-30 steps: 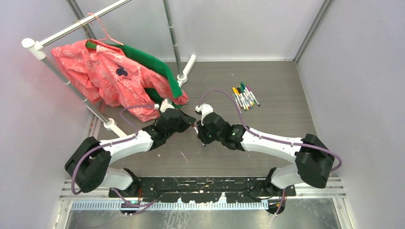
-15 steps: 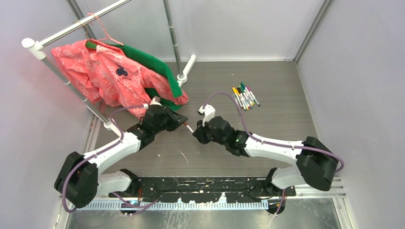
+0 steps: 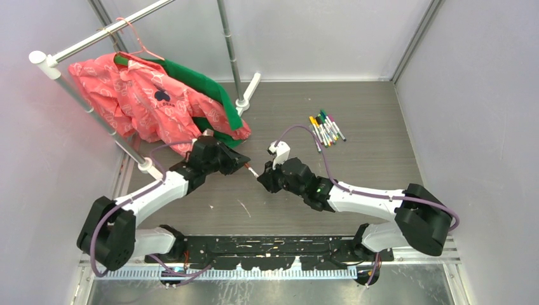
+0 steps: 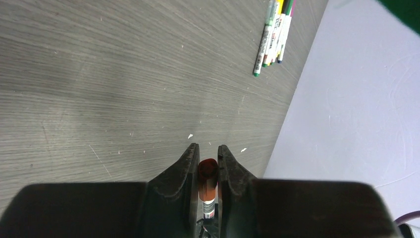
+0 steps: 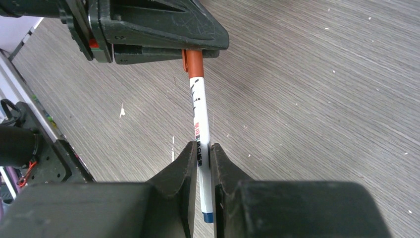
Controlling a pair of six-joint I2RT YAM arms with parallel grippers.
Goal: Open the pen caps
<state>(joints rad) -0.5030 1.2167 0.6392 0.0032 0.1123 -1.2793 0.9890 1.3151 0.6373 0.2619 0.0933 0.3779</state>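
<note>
One pen (image 3: 252, 170) is held between both grippers above the table's middle. My left gripper (image 3: 245, 166) is shut on its orange-red pen cap (image 4: 208, 171); in the left wrist view the left gripper (image 4: 205, 148) has the cap's end showing between its fingertips. My right gripper (image 5: 199, 146) is shut on the white barrel (image 5: 198, 116), whose blue end sticks out behind the fingers. In the right wrist view the cap (image 5: 195, 63) still meets the barrel, under the left gripper's fingers (image 5: 163, 29). My right gripper (image 3: 260, 180) sits just right of the left one.
Several capped pens (image 3: 326, 129) lie in a bundle at the back right, also visible as the pen bundle (image 4: 272, 34). A clothes rack with a pink garment (image 3: 140, 98) and a green one (image 3: 203, 86) stands at the back left; its foot (image 3: 243, 101) rests mid-back.
The left arm moved a little to the left, and the right gripper shifted slightly, so the pen now shows between the two grippers. Both grips are unchanged.
</note>
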